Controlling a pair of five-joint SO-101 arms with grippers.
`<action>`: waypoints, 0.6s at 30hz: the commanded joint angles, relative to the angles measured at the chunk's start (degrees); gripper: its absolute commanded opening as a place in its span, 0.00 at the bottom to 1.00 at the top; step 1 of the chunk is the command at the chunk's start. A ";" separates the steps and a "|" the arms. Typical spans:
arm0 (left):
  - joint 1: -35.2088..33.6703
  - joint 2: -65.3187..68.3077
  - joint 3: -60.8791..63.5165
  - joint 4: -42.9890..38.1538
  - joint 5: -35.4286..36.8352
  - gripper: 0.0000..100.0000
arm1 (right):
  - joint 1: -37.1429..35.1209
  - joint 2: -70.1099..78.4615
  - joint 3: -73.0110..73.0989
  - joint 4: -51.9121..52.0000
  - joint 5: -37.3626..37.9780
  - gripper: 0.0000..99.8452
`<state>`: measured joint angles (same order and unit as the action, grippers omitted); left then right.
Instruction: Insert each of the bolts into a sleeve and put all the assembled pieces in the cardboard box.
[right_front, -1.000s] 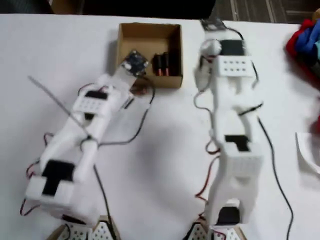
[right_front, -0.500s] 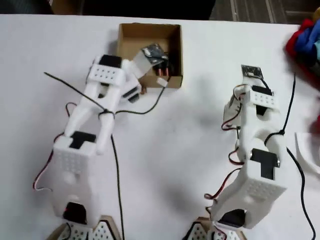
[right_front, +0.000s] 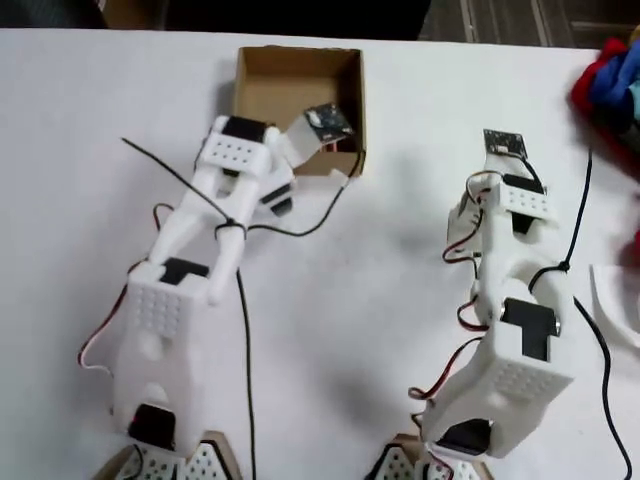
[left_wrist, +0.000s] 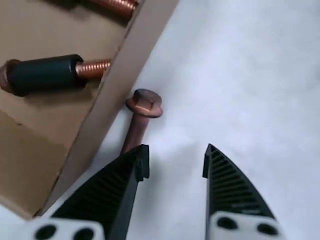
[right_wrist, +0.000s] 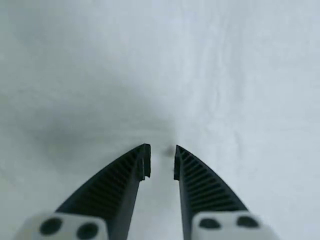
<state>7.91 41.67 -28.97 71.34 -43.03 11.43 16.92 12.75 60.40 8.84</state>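
Bolt (left_wrist: 144, 104): bare copper, no sleeve on it. It lies on the table (left_wrist: 260, 75) just outside the cardboard box (left_wrist: 125, 65). The shank runs at an angle to the outer face of the box wall, not touching it, with the flanged head at the end away from the gripper.

Inside the box are two assembled pieces (left_wrist: 45, 75), each a black sleeve with thread poking out one end. The second lies deeper in.

Step in hand, as I judge it: fetching this loose bolt, which needs a sleeve before it can be boxed. The task looks partly done, with two pieces in the box and this one not.

Left gripper (left_wrist: 175, 159): jaws well apart, nothing held. One finger (left_wrist: 131, 172) sits over the lower end of the shank; contact cannot be told. The bolt is not between the jaws but off to the box side.

Next move calls for a sideways shift toward the box to bracket the shank, then a close. The wall leaves little room for a finger between bolt and cardboard. Nudging the bolt clear first may be needed.

Right gripper (right_wrist: 160, 161): jaws a narrow slit apart, empty, over bare table and well apart from the box.
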 joint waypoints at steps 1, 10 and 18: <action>0.00 0.44 -2.59 -1.58 -0.44 0.19 | 0.66 -3.82 -0.09 -0.66 -0.44 0.07; 0.00 1.76 -2.68 -3.25 -0.53 0.19 | 0.66 -3.82 -0.09 -0.66 -0.44 0.07; 1.49 1.85 -2.15 -1.58 -0.53 0.09 | 0.66 -3.82 -0.09 -0.66 -0.44 0.07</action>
<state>8.53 43.78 -28.97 69.32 -43.03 11.43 16.92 12.75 60.40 8.84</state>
